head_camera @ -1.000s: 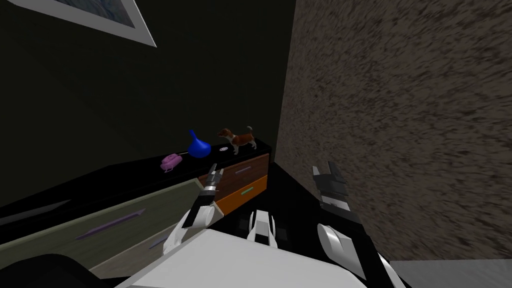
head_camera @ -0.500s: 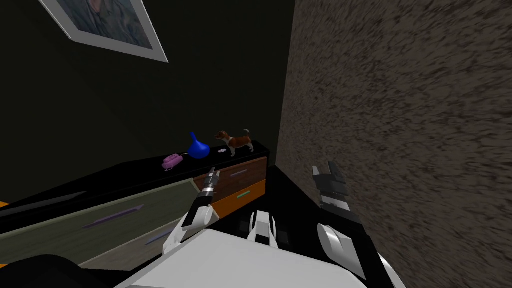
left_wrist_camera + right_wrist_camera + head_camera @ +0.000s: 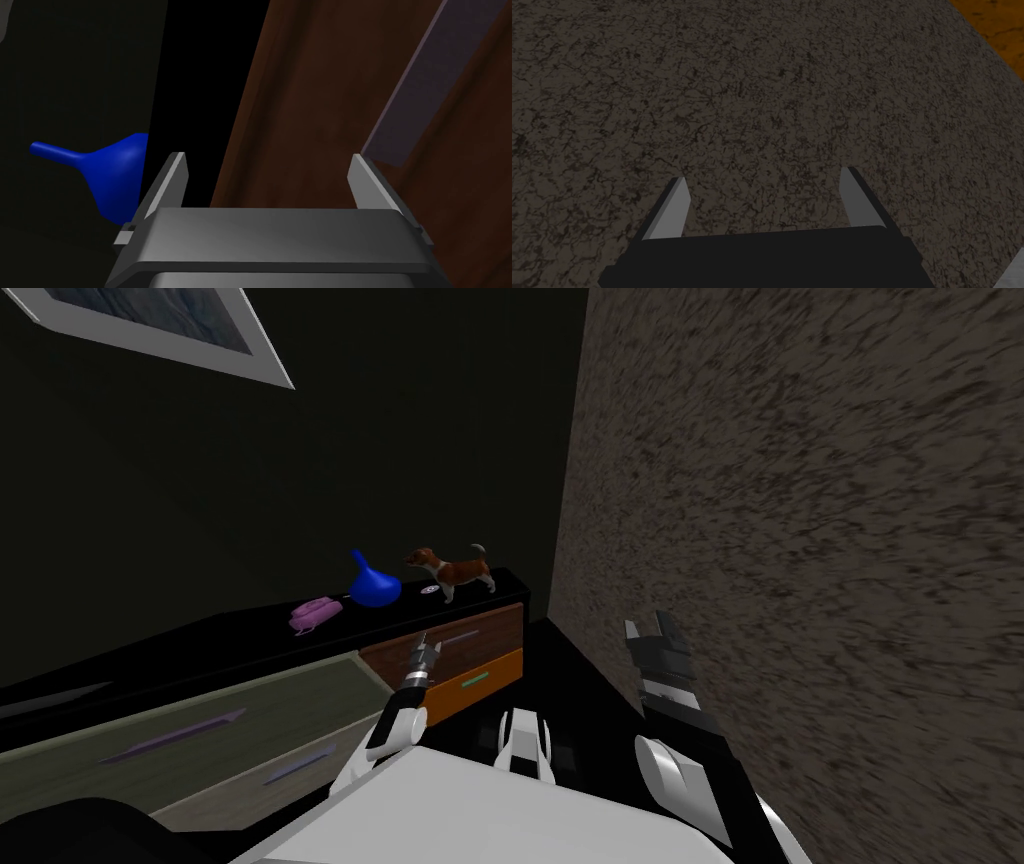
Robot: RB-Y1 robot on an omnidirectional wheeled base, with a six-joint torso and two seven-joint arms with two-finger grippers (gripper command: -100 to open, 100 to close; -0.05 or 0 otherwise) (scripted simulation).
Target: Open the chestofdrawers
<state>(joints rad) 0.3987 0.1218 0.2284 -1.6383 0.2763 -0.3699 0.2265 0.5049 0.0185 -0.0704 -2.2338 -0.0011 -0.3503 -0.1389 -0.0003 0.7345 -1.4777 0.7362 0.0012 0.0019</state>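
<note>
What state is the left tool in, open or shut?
Open. The left tool holds nothing; its fingers stand wide apart before the brown drawer front.

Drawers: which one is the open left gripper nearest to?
The brown drawer with the purple handle, right before the left gripper. The orange drawer lies below it, the grey-green ones further left.
</note>
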